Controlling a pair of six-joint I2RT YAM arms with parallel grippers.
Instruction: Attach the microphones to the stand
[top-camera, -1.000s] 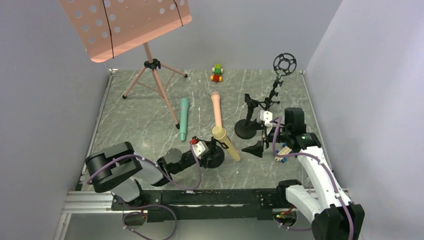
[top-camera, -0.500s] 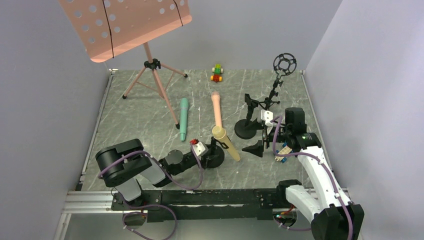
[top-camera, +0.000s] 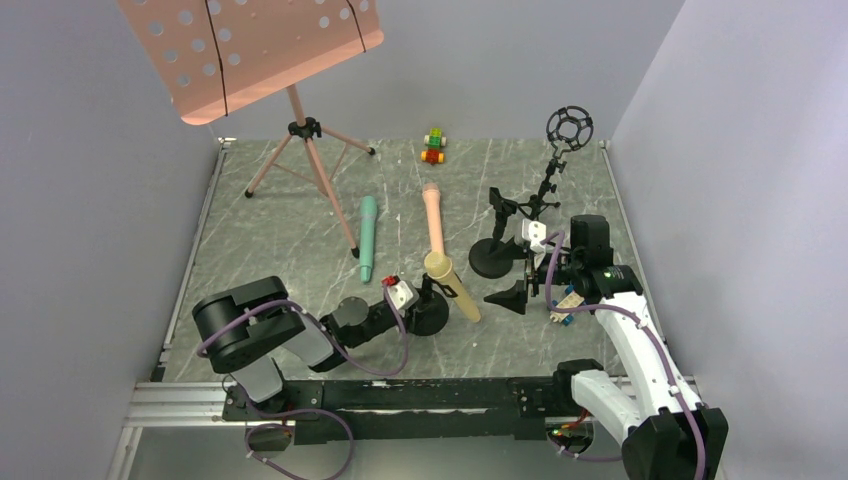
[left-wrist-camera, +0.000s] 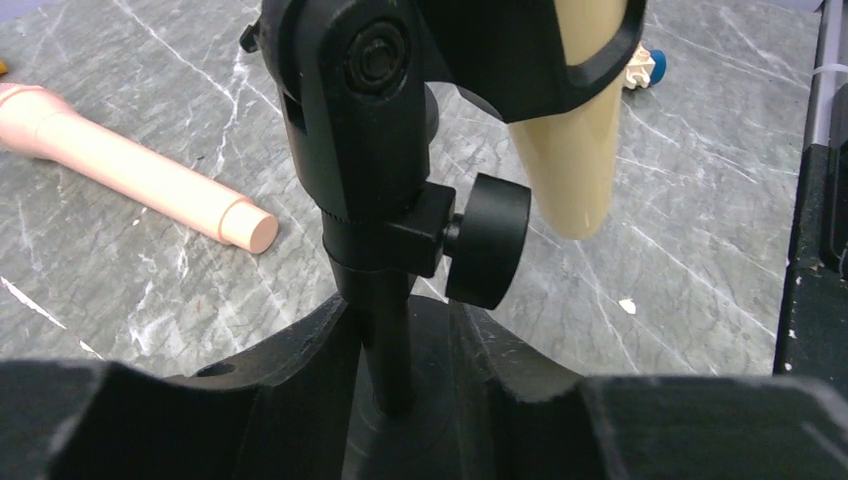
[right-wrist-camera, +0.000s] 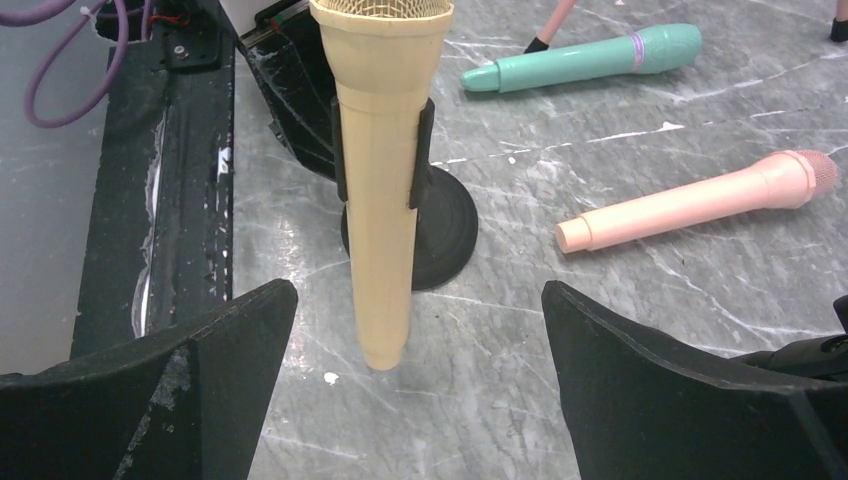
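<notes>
The pale yellow microphone (top-camera: 452, 288) sits clipped in a small black stand (top-camera: 430, 316), head up and tail hanging free above the table; it also shows in the left wrist view (left-wrist-camera: 575, 150) and the right wrist view (right-wrist-camera: 380, 180). My left gripper (top-camera: 424, 303) straddles the stand's post (left-wrist-camera: 385, 200) just above its round base, with a gap on one side, so it is slightly open (left-wrist-camera: 400, 305). My right gripper (top-camera: 515, 292) is open and empty, facing the yellow microphone from a short way off (right-wrist-camera: 418, 290). The salmon pink microphone (top-camera: 433, 215) and the teal-green microphone (top-camera: 367, 235) lie flat on the table.
A taller black stand (top-camera: 495, 258) with a jointed arm and a ring mount (top-camera: 568, 127) stands by my right gripper. A peach music stand (top-camera: 300, 130) is at the back left. A toy brick car (top-camera: 433, 147) is at the back and another (top-camera: 563, 305) lies under my right arm.
My left arm's elbow has shifted right and back while its gripper stayed at the stand's post. The right arm and the microphones have not moved.
</notes>
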